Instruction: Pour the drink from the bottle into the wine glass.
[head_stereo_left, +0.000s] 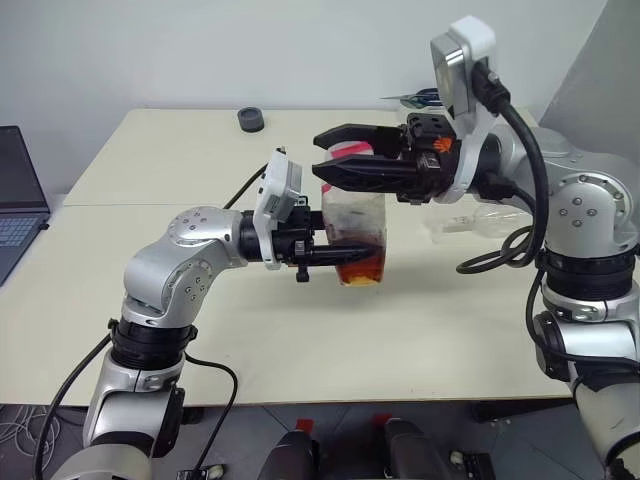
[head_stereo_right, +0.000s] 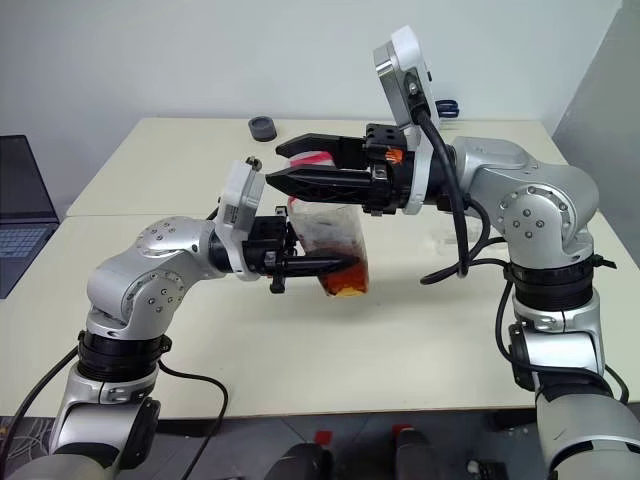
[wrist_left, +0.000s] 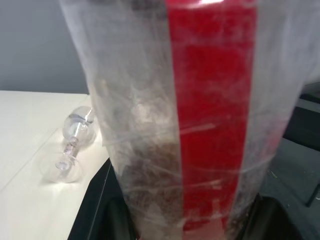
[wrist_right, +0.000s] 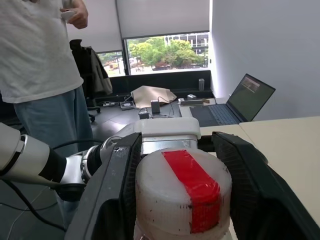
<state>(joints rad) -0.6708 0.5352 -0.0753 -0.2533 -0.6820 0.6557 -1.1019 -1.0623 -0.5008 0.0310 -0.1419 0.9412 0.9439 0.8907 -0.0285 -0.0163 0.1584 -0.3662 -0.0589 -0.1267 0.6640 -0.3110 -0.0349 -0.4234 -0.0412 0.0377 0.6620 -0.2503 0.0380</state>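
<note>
In the left eye view the bottle (head_stereo_left: 355, 235) sat dead centre of the frame, lifted clear of the cream table (head_stereo_left: 150, 300), long axis basically upright with the neck pointing up and the bottom kicked a touch to the right. The left gripper (head_stereo_left: 335, 257) came in level from the left and was pinching the bottle low on its body, right where the drink (head_stereo_left: 362, 268) pooled reddish-brown at the base. The right gripper (head_stereo_left: 335, 150) reached in from the upper right with its fingers closed, one on each side of the cap end, clamping it. Also in there: the wine glass (head_stereo_left: 478, 222) lying on its side right of centre, half hidden behind the right arm, plus a little dark round thing (head_stereo_left: 251, 120) near the top edge of the table and a laptop (head_stereo_left: 18, 195) at far left. The right eye view gave the same layout, but the tilt of the bottle read more clearly and the glass was barely there. The left wrist view had the bottle wall and red label strip (wrist_left: 212, 120) running top to bottom, and the glass at left centre, on its side on the table, bowl toward the upper right, foot toward the lower left. The right wrist view looked straight at the white cap with red tape (wrist_right: 182, 192) gripped between the two fingers, and a person (wrist_right: 42, 65) stood at upper left.
</note>
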